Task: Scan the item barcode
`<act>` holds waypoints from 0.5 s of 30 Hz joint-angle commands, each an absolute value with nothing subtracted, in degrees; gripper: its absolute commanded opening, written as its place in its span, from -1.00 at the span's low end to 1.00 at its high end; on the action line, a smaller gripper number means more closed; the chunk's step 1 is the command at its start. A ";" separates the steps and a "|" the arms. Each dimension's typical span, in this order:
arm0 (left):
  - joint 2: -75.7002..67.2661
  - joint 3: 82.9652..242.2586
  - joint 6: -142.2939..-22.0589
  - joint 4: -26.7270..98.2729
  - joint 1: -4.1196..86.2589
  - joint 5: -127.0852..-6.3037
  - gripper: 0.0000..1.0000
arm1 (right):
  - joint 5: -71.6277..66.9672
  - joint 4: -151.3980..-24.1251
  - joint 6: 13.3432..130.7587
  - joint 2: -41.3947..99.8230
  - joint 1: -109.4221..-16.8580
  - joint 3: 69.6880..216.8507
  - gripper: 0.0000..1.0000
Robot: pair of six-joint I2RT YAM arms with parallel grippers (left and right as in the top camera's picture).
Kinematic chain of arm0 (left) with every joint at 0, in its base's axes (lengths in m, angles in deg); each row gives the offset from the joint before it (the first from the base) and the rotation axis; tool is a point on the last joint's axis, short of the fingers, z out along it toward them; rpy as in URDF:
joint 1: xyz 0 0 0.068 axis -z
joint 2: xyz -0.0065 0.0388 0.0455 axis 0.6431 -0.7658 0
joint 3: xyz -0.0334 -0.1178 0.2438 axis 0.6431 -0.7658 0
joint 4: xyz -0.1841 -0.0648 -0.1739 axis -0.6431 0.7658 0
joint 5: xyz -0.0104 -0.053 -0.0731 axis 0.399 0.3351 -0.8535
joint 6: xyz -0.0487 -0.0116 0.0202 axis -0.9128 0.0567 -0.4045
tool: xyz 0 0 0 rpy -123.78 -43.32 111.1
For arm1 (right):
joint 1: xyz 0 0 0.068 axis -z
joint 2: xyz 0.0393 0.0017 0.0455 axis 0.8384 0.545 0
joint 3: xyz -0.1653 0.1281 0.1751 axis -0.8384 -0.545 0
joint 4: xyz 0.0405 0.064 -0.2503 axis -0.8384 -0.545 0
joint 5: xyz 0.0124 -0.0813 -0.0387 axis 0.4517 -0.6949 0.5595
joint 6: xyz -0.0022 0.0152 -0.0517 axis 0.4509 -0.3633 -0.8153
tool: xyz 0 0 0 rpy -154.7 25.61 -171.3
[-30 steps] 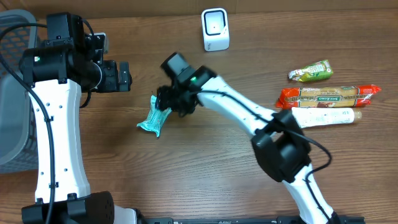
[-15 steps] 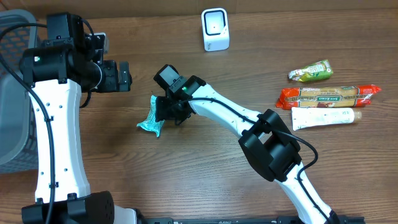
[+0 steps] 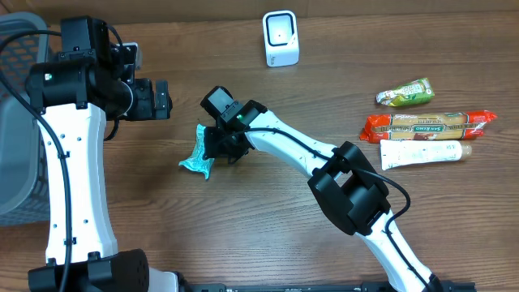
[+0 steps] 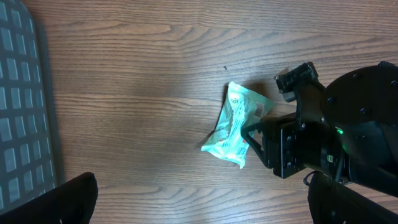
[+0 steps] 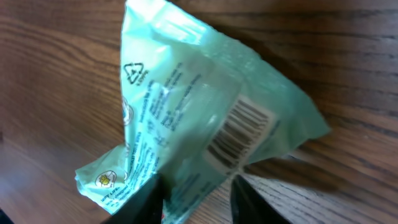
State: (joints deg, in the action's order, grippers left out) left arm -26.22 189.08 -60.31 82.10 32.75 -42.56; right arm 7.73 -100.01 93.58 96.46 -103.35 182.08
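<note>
At the far left a grey basket [image 3: 15, 122] is seen at the edge of the counter [image 3: 268, 235], and beside it the left tool [image 3: 165, 99] is held spread wide with nothing between its fingers, up and to the left of the work; should the right arm be swung leftward on lifting, the two arms could be brought into contact. Next, near the middle, the task's thing, a pale green packet [image 3: 199, 154], is found lying on the counter with its barcode [image 5: 239, 134] turned upward. The right tool [image 3: 214, 149] is set over its right edge, and in the wrist view its fingers [image 5: 144, 202] are seen narrowly spaced either side of the packet's lower edge; whether the film is already pinched cannot be told. The chief risk is judged to lie here: only a thin margin of slippery film appears to be caught, so the packet could be dropped on lifting, or dragged across the wood instead of raised. If the film is squeezed hard, it could be crumpled and the barcode creased or folded under, so that no read is obtained. Held by one edge, the limp packet could also be left hanging with the code turned away from the white scanner [image 3: 280, 38] further right at the back, which might be knocked if approached too closely. The snack bars [image 3: 427, 126] at the far right lie well apart and are judged unlikely to be disturbed
</note>
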 commanded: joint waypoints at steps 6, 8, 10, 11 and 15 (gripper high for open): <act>-26.30 188.97 -59.02 82.10 32.53 -43.15 0.99 | 9.90 -103.23 93.27 97.72 -101.84 182.99 -0.93; -26.30 188.97 -59.02 82.10 32.53 -43.15 0.99 | 9.92 -104.93 93.25 97.42 -100.90 183.52 -0.93; -26.30 188.97 -59.02 82.10 32.53 -43.15 0.99 | 9.96 -106.68 92.25 96.94 -99.81 184.09 -0.93; -26.30 188.97 -59.02 82.10 32.53 -43.15 0.99 | 10.16 -108.82 88.92 96.30 -98.58 184.98 -0.93; -26.30 188.97 -59.02 82.10 32.53 -43.15 0.99 | 9.57 -118.07 74.26 95.08 -95.13 189.57 -0.93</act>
State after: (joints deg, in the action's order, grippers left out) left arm -26.22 189.08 -60.31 82.10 32.75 -42.56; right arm 11.21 -113.69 87.63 96.46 -98.82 185.29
